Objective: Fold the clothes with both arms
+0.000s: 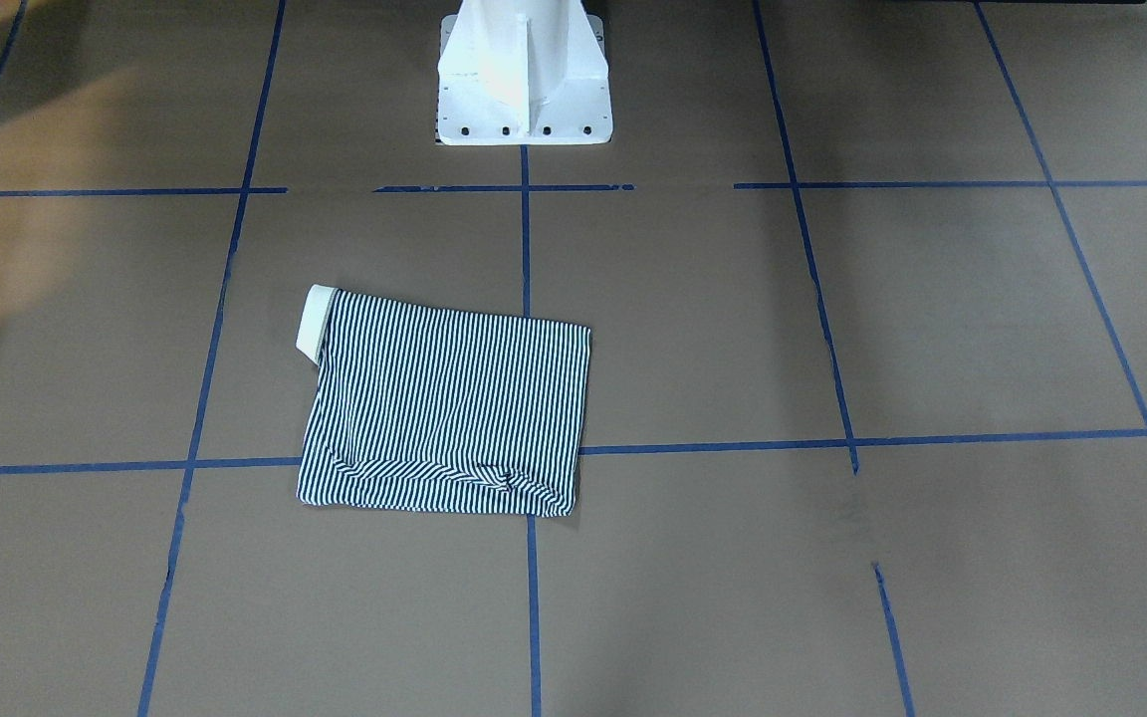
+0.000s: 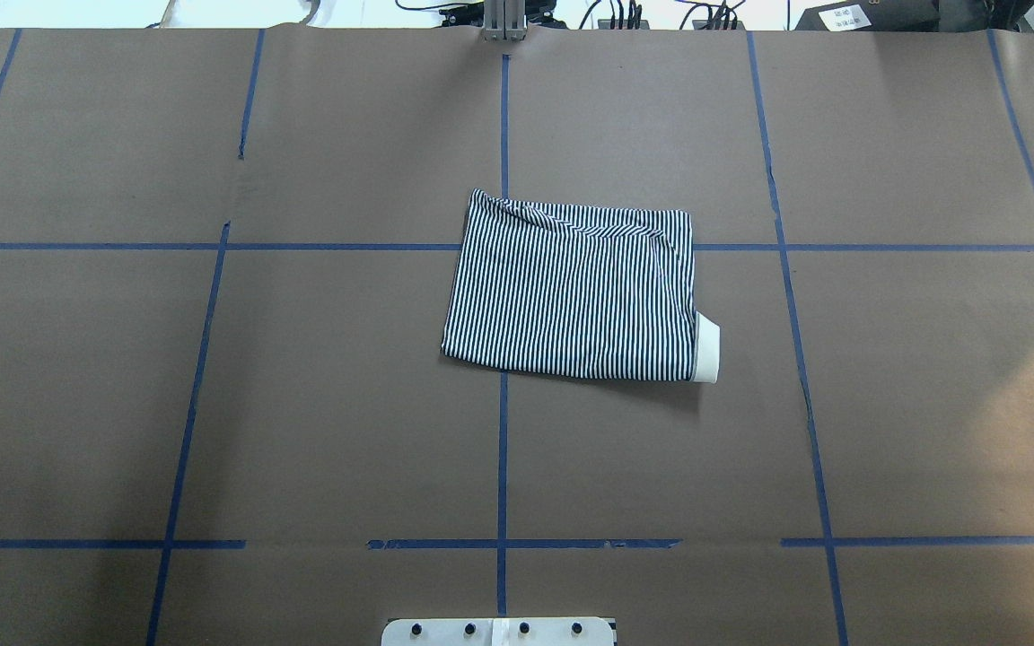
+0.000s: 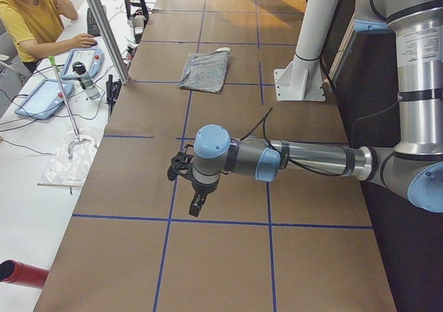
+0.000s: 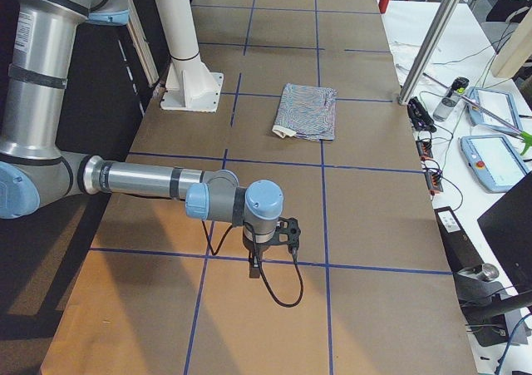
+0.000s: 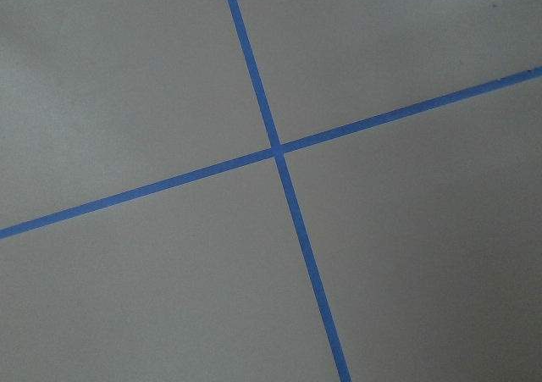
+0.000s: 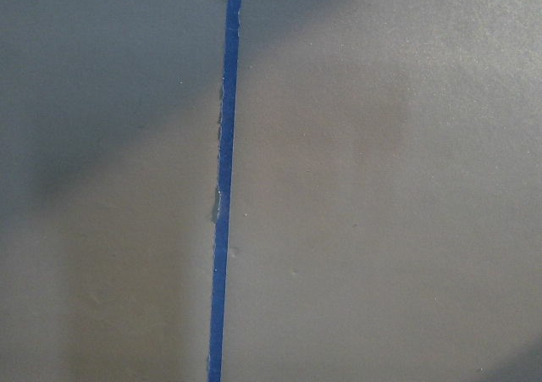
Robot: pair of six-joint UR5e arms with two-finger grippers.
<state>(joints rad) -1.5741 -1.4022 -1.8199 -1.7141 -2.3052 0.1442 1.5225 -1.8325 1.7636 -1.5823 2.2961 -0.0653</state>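
Observation:
The navy-and-white striped polo shirt (image 1: 444, 408) lies folded into a compact rectangle near the table's middle, its white collar (image 1: 315, 321) sticking out at one corner. It also shows in the overhead view (image 2: 571, 287) and both side views (image 3: 205, 71) (image 4: 307, 111). Neither arm touches it. My left gripper (image 3: 197, 203) hangs over bare table far from the shirt; I cannot tell whether it is open or shut. My right gripper (image 4: 253, 267) hangs over the opposite end of the table, likewise impossible to judge. Both wrist views show only brown paper and blue tape.
The white pedestal base (image 1: 524, 80) stands at the robot's edge. Blue tape lines (image 2: 503, 449) grid the brown table. A metal post (image 3: 104, 28), teach pendants (image 4: 490, 155) and a seated operator (image 3: 28, 21) are along the far side.

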